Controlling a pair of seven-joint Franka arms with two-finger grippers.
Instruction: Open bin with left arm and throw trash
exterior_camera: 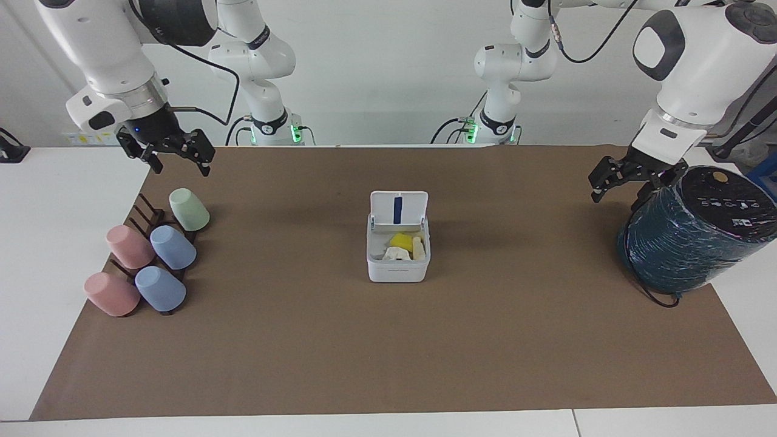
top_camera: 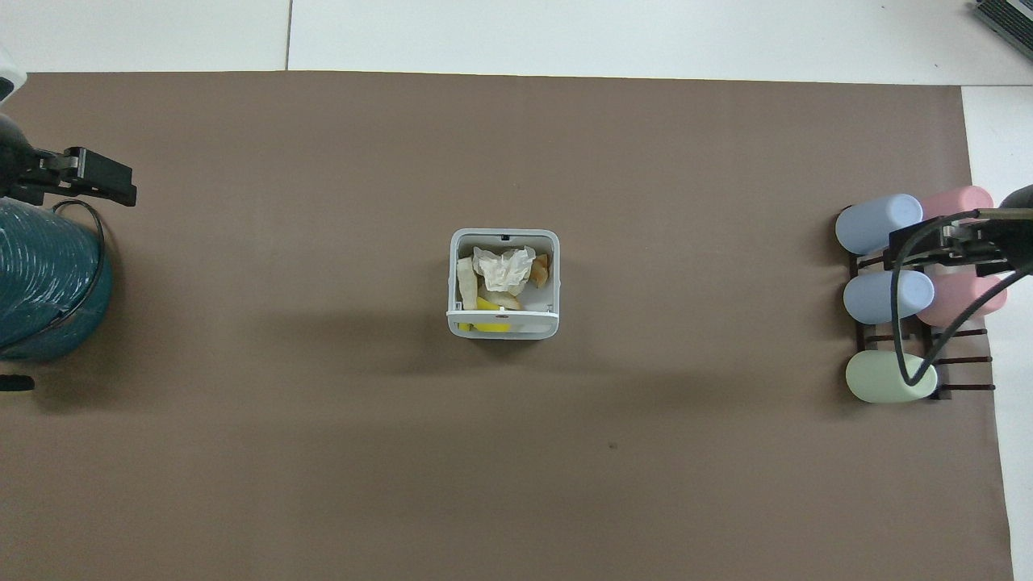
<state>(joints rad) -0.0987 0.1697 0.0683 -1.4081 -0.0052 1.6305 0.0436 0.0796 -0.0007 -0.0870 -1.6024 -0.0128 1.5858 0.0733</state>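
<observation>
The white bin [exterior_camera: 397, 267] stands mid-table with its lid [exterior_camera: 399, 209] hinged upright and open, blue stripe showing. Inside lies the trash [exterior_camera: 400, 247]: in the overhead view a crumpled white wad [top_camera: 504, 269], a tan slice [top_camera: 541, 270], a pale piece and a yellow scrap inside the bin [top_camera: 460, 242]. My left gripper [exterior_camera: 616, 199] hangs open and empty beside the teal cylinder; it also shows in the overhead view [top_camera: 113, 184]. My right gripper [exterior_camera: 182, 169], with the blue wrist light, is open and empty, raised over the cup rack [top_camera: 944, 242].
A big dark-teal wrapped cylinder [exterior_camera: 692, 233] stands at the left arm's end of the table. Several pastel cups, among them a green one [exterior_camera: 189, 209] and a blue one [exterior_camera: 173, 247], lie on a dark rack [exterior_camera: 145, 212] at the right arm's end. A brown mat [exterior_camera: 388, 352] covers the table.
</observation>
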